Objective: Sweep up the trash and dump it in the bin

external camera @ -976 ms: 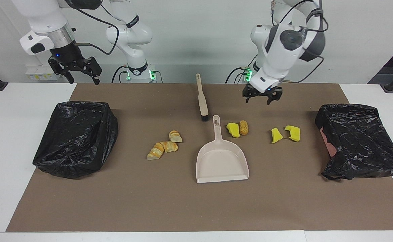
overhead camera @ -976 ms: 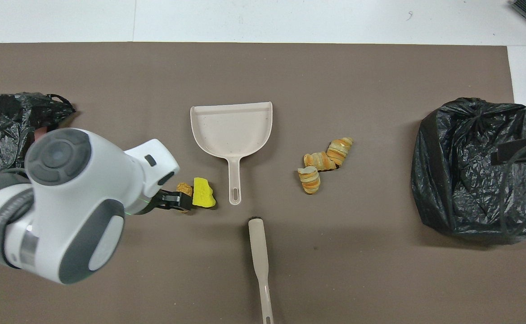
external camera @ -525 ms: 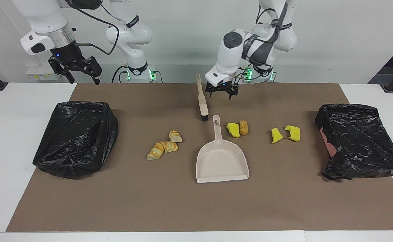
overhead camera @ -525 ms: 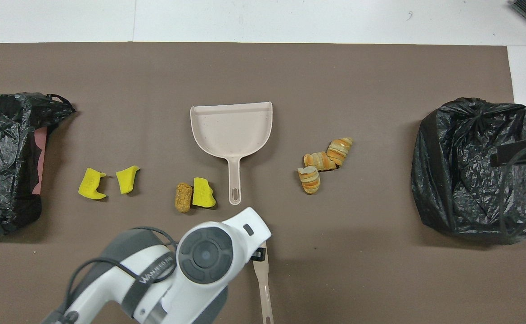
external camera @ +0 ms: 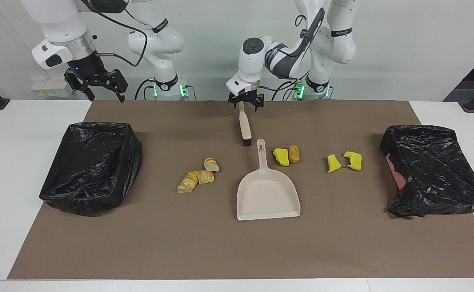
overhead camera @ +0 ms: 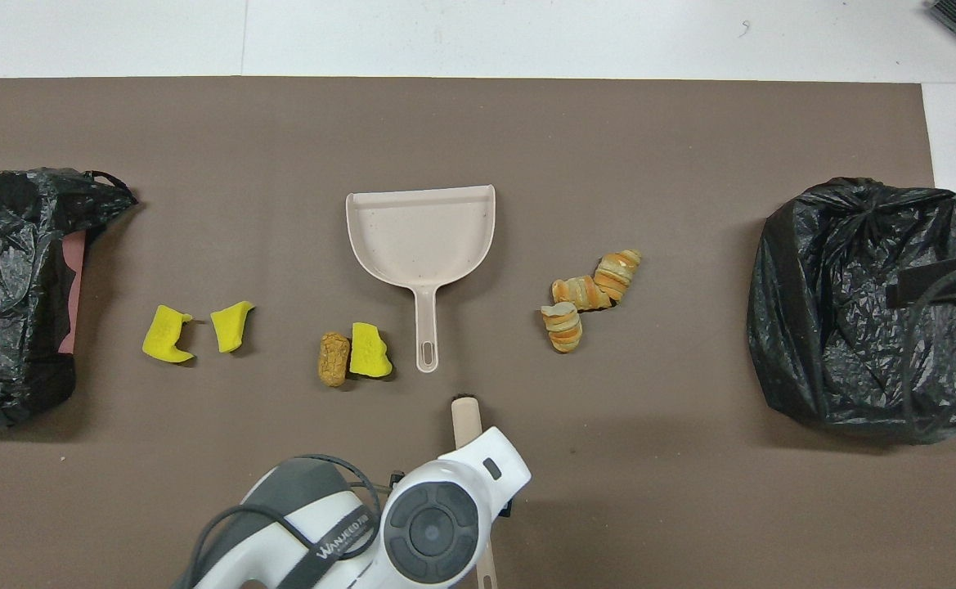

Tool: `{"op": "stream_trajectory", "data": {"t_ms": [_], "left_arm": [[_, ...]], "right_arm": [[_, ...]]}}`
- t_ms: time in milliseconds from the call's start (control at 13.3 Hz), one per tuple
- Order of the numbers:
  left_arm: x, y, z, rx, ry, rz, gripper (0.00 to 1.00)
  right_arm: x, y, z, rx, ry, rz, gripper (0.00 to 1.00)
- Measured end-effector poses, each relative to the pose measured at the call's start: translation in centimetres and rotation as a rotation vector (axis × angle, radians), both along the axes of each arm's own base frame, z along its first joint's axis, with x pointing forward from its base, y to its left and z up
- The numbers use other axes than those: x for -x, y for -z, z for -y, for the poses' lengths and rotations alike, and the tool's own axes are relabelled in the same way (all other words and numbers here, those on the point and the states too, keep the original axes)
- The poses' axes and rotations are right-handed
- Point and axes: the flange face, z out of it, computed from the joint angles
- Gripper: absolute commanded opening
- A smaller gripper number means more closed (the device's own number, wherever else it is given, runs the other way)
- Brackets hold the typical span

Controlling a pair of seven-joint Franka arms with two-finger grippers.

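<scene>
Both views show left gripper [external camera: 245, 106] wide over brush [external camera: 244, 121] handle; right gripper [external camera: 104, 87] wide, waiting.

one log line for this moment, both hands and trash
left hand: open, over brush handle | right hand: open, waiting | trash: unswept | dustpan: empty

A brown mat [external camera: 220, 251] covers the white desk [external camera: 1, 170]. The dustpan [external camera: 268, 194] and brush [external camera: 244, 125] are beige, the bristles black. Three wedges [external camera: 281, 157] are bright yellow, the lump [external camera: 294, 153] crusty brown, and the bread pieces [external camera: 196, 177] golden with pale stripes. Both bin bags [external camera: 93, 166] are glossy black.
</scene>
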Motion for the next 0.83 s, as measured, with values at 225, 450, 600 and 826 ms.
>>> {"op": "stream_trajectory", "data": {"t_ms": [225, 450, 600, 826], "left_arm": [[0.8, 0.1, 0.4, 0.015, -0.01, -0.027, 0.97], [1.3, 0.5, 0.6, 0.02, -0.022, -0.051, 0.89], [1.7, 1.4, 0.6, 0.005, -0.019, -0.064, 0.64], [1.8, 2.3, 0.6, -0.009, -0.019, -0.075, 0.0]], "right_arm": [[0.0, 0.5, -0.3, 0.0, -0.006, -0.011, 1.0], [-0.1, 1.0, -2.2, 0.004, -0.043, -0.015, 1.0], [-0.1, 1.5, -3.9, 0.006, -0.075, -0.015, 1.0], [-0.1, 2.1, -6.7, 0.007, -0.129, -0.018, 1.0]]}}
